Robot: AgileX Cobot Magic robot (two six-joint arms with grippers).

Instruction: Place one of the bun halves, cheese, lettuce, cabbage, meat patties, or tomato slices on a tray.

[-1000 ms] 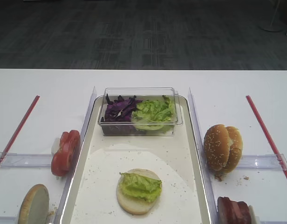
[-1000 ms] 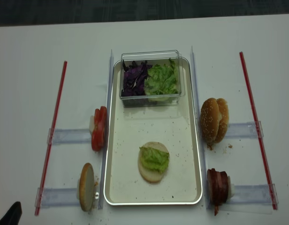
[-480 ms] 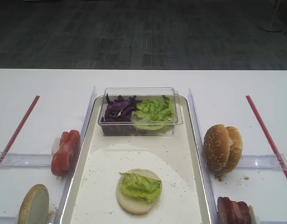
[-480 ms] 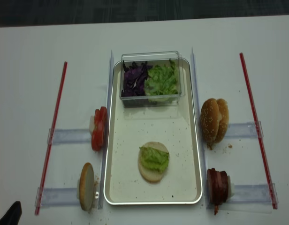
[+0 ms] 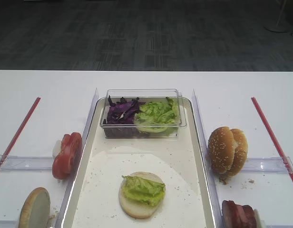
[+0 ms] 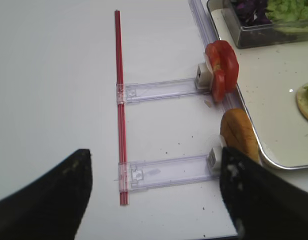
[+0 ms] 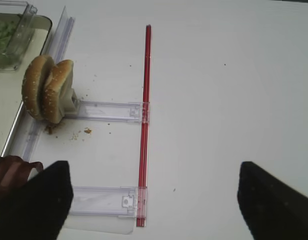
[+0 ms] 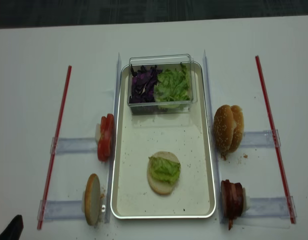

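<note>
Grippers (image 7: 154, 200) (image 6: 154, 195) show only blurred, wide-apart fingertips; meat patties (image 7: 11, 175) sit half cut off.

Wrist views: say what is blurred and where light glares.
Right wrist view: the dark fingers at the bottom edge are out of focus, the bun halves sharp. Left wrist view: the fingers are blurred too, the tomato slices crisp. Exterior high view: the tray floor carries a broad pale sheen.
</note>
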